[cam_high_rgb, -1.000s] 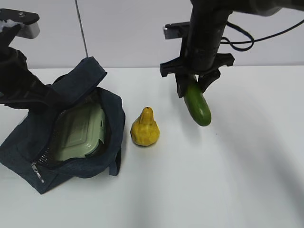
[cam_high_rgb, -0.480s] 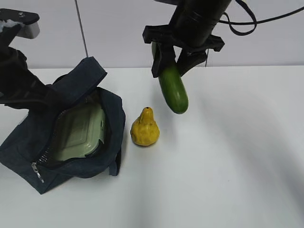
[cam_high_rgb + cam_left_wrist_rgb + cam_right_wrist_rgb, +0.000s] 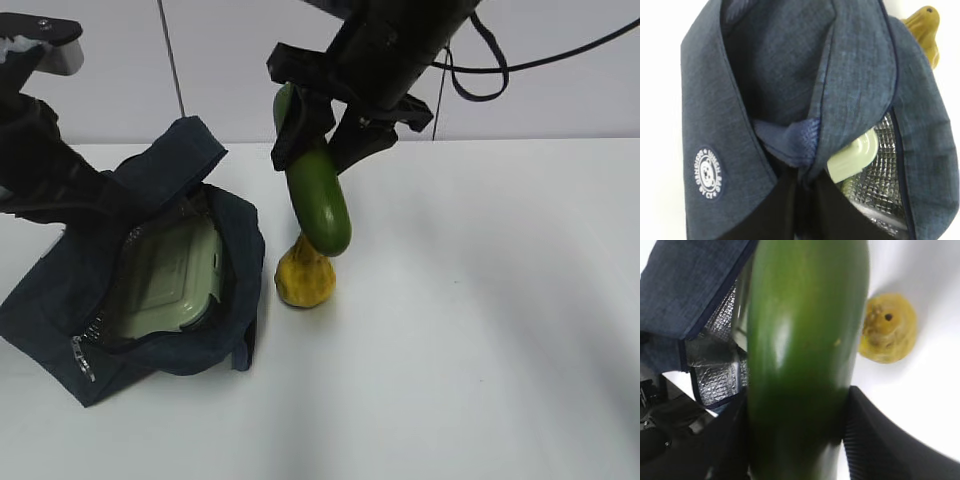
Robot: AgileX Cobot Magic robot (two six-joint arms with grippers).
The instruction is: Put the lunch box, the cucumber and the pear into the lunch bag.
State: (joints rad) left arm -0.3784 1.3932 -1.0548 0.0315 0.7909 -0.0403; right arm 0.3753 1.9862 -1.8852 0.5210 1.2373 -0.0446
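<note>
Bright, even light; soft shadows; wrist views blurry, maybe defocus.

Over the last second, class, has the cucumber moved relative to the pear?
Yes. The cucumber travelled left, from right of the stationary pear to above it, toward the lunch bag.

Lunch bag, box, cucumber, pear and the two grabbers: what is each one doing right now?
lunch bag: open, its edge pinched up.
lunch box: inside the bag, lid on.
cucumber: held in the air, hanging end-down.
pear: standing upright on the table.
left gripper: shut on bag fabric.
right gripper: clamped on the cucumber.

Lab-like: bare white table [image 3: 500, 330], plain wall [image 3: 230, 60]
</note>
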